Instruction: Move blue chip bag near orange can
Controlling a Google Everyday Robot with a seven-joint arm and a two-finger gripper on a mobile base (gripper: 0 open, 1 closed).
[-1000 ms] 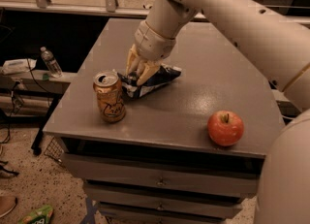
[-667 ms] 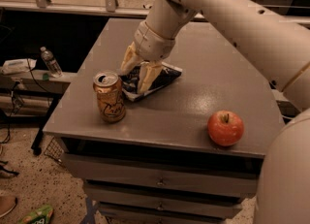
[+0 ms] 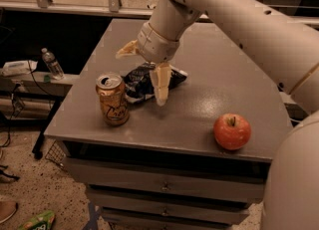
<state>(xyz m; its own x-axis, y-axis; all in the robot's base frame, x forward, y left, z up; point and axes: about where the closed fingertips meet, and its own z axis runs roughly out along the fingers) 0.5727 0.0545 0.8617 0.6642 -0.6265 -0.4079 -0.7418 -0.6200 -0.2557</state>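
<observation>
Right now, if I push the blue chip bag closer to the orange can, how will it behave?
The blue chip bag looks crinkled and flat, so probably light and floppy, crumpling under a push. On the smooth tabletop it should slide, not roll. The gripper hangs open above it; the upright orange can might tip if bumped.

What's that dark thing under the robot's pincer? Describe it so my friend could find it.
On the grey cabinet top, look just beside the orange can, beneath the open pincer. There lies the blue chip bag: flat, crinkled dark foil with white lettering, unlike the upright can or the round red apple.
</observation>
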